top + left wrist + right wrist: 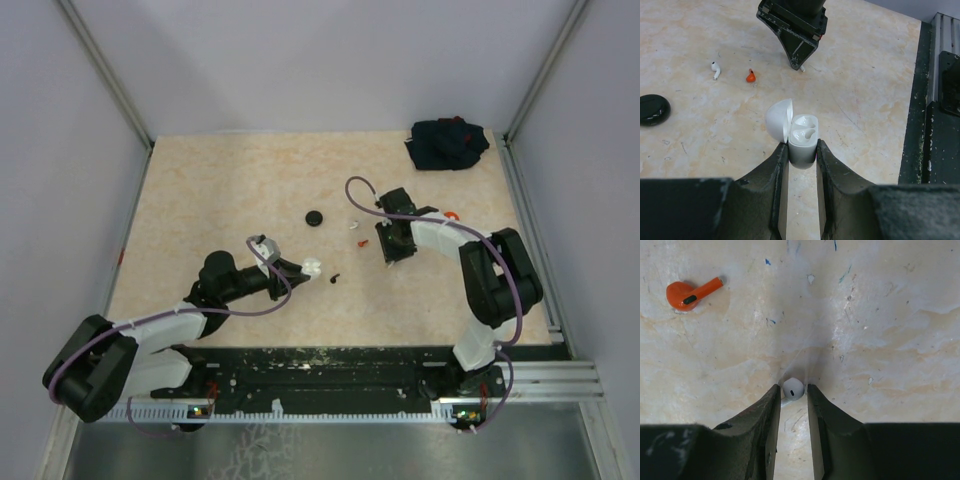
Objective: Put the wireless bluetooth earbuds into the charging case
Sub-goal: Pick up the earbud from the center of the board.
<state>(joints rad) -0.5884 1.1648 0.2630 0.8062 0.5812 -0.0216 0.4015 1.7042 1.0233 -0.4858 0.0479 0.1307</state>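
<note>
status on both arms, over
Left gripper shut on open charging case. Right gripper straddling white earbud, grip unconfirmed. Red earbud lies apart, nothing blocking.

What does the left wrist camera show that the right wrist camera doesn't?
Only the left wrist view: the open white charging case, both slots empty, clamped in the left gripper; a black puck; a loose white earbud. Only the right wrist view, clearly: the round head of a second white earbud between the fingertips of the right gripper. Both: the red earbud lying on the table, and the right gripper itself.
</note>
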